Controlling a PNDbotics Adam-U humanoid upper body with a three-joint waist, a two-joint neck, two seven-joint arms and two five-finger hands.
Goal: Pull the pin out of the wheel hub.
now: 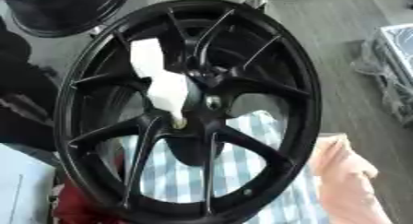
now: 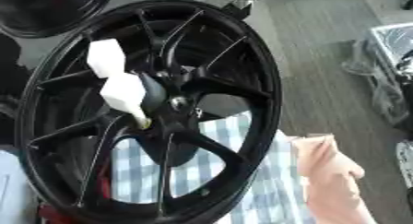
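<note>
A large black spoked wheel (image 1: 305, 94) lies roughly flat and fills most of both views. Its hub (image 1: 213, 103) sits at the middle, with a small silver centre. A white pin (image 1: 165, 87) with a chunky two-part handle leans up and to the left from the hub. Its brass-coloured tip (image 1: 179, 123) sits in a hole just below and left of the hub centre. The same pin shows in the right eye view (image 2: 121, 91). Neither of my hands appears in either view.
Behind the spokes lies a blue-and-white checked cloth (image 1: 242, 168). A pale peach shape (image 1: 347, 172) sits at the wheel's lower right. Another black wheel (image 1: 64, 11) lies at the top left. Plastic-wrapped goods (image 1: 395, 71) stand at the right edge, and something red (image 1: 77, 209) at the bottom left.
</note>
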